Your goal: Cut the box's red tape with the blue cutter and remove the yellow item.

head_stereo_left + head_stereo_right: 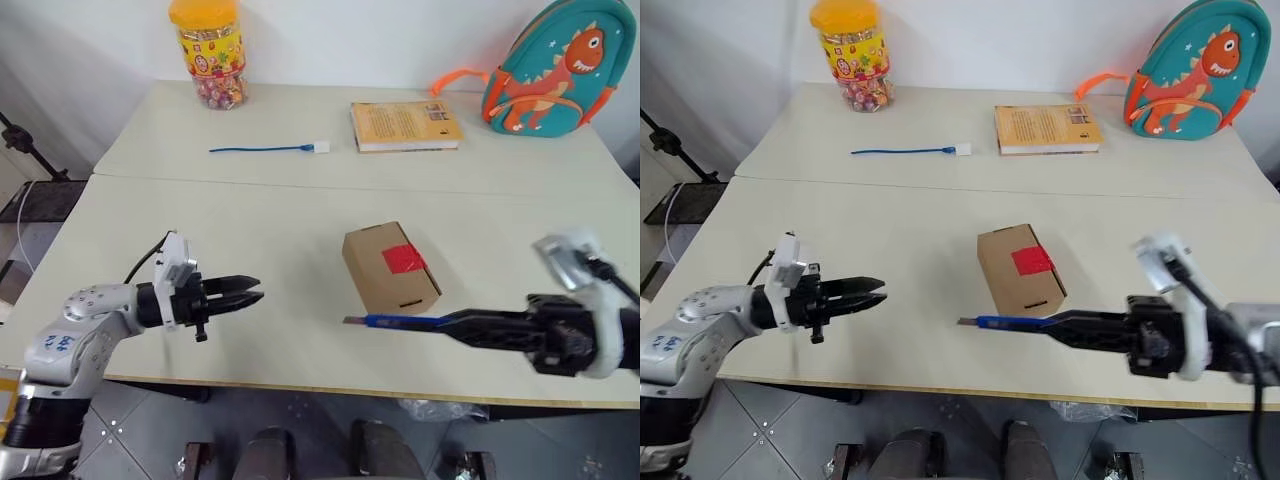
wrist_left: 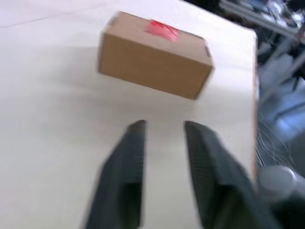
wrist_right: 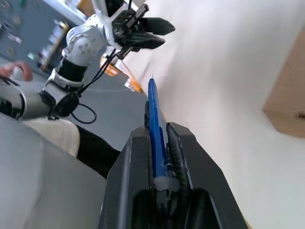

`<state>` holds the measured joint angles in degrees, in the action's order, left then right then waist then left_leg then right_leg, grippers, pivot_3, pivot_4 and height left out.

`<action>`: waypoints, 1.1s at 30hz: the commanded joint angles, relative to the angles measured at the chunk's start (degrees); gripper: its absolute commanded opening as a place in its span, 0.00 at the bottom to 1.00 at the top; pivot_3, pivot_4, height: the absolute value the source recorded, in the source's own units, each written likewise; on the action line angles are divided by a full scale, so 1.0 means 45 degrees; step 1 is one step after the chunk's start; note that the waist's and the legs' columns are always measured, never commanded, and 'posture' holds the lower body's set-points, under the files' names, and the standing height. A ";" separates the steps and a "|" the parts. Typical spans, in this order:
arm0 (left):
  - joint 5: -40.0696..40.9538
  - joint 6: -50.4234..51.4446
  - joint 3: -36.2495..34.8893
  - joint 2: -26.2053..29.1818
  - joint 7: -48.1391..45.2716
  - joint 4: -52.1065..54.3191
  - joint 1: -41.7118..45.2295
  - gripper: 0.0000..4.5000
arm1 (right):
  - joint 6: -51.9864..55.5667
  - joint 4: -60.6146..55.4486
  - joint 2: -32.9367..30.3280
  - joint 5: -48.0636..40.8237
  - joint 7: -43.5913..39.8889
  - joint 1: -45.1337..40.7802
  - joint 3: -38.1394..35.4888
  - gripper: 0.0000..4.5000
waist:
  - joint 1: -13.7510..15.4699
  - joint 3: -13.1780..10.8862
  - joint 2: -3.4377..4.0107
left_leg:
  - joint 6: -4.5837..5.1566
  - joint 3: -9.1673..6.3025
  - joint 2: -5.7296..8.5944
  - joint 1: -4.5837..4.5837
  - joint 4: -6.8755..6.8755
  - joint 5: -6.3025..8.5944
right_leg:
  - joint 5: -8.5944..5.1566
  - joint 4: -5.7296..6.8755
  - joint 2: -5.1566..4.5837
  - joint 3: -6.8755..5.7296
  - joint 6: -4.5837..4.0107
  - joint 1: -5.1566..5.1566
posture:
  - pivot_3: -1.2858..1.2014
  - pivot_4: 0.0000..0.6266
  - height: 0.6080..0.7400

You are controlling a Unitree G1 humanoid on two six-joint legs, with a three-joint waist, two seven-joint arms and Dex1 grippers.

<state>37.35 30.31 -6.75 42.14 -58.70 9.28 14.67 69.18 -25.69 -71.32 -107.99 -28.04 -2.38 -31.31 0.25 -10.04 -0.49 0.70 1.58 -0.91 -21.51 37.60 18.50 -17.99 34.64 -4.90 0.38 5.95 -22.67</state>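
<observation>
Right gripper [image 1: 1065, 326]: its two black fingers are squeezed tight on the blue cutter [image 1: 1008, 322], which sticks out toward the robot's left, just in front of the box.
Left gripper [image 1: 247, 291]: holds nothing; its fingers have a small gap between them and it hangs over the table [image 1: 200, 210], well apart from the box.
Box [image 1: 390, 268]: lies closed near the table's front edge, with the red tape [image 1: 403, 259] across the lid seam, not cut.
Inside the box: I cannot tell; the lid is closed, so the yellow item may be in there.
Candy jar [image 1: 209, 52]: full of wrapped sweets, yellow lid on, far at the back.
Backpack [image 1: 1190, 68]: zipped shut.
What could go wrong: nothing holds the box, so a push from the cutter could slide it away.
Also: the cutter could slip in the fingers, or poke too deep and hurt what is inside.
</observation>
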 commanded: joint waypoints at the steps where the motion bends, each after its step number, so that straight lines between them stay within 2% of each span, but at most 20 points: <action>1: -0.1121 -0.0880 0.1602 -0.1273 -0.0030 -0.0841 0.2161 0.02 | -0.0587 0.1620 -0.1565 0.1159 0.0068 -0.1931 0.0102 0.04 | 0.0003 -0.0004 0.0005 | 0.0000 0.0004 0.0012 -0.0002 0.0001 0.0000 | 0.0000 -0.0003 -0.0018 -0.0002 0.0000 -0.0001 | 0.52 0.24 1.00; 4: -0.2040 -0.1471 0.2513 -0.2321 -0.0080 -0.2202 0.3987 0.00 | -0.0526 0.2333 -0.2386 0.2670 0.0216 -0.3673 0.1934 0.04 | -0.0047 -0.0009 -0.0009 | 0.0000 0.0010 0.0026 -0.0014 0.0013 -0.0004 | 0.0000 -0.0003 -0.0035 -0.0012 0.0001 -0.0012 | 0.52 0.24 1.00; 6: -0.2673 -0.1908 0.3136 -0.3228 0.0048 -0.3173 0.5207 0.00 | -0.0116 0.2884 -0.2459 0.3433 0.0180 -0.5442 0.3476 0.04 | -0.0093 -0.0009 -0.0008 | -0.0002 0.0016 0.0024 -0.0030 0.0008 -0.0005 | 0.0001 0.0001 -0.0028 -0.0015 0.0001 -0.0036 | 0.52 0.24 1.00; 11: -0.3634 -0.2374 0.3902 -0.4714 0.0323 -0.4350 0.6501 0.00 | 0.1366 0.4177 -0.1639 0.5740 -0.0221 -0.9272 0.6173 0.04 | -0.0079 -0.0009 0.0001 | -0.0044 0.0137 0.0013 -0.0244 0.0119 -0.0039 | 0.0018 0.0187 0.0006 -0.0008 0.0034 -0.0313 | 0.52 0.24 1.00; 15: -0.4868 -0.2790 0.5056 -0.5609 0.0491 -0.4901 0.7046 0.00 | 0.2667 0.5474 -0.0178 0.7879 -0.0199 -1.1920 0.7813 0.04 | -0.0006 -0.0011 -0.0001 | -0.0042 0.0186 0.0010 -0.0388 0.0172 -0.0038 | 0.0020 0.0263 0.0067 -0.0053 0.0038 -0.0498 | 0.52 0.24 1.00; 23: -0.5656 -0.2334 0.5376 -0.6103 0.1122 -0.4705 0.6842 0.00 | 0.2618 0.5795 0.0478 1.0960 -0.2062 -1.2638 0.8815 0.04 | 0.0296 -0.0011 0.0000 | 0.0000 0.0220 0.0016 -0.0443 0.0314 -0.0016 | 0.0032 0.0320 0.0073 -0.0026 0.0059 -0.0534 | 0.52 0.24 1.00; 33: -0.5891 -0.2022 0.5410 -0.6147 0.1350 -0.4448 0.6585 0.00 | 0.2866 0.5895 0.0829 1.2207 -0.3672 -1.2651 0.7983 0.04 | 0.0288 -0.0010 0.0001 | 0.0025 0.0238 0.0038 -0.0431 0.0346 -0.0014 | 0.0056 0.0317 0.0057 -0.0010 0.0101 -0.0504 | 0.52 0.24 1.00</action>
<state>11.28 20.96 17.85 14.93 -53.10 -11.99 44.58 81.72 0.76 -67.25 -54.01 -43.49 -57.92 7.75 1.55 -10.09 -0.49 0.82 2.65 -0.74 -23.45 39.16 18.44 -17.74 36.07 -4.63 0.33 6.41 -24.93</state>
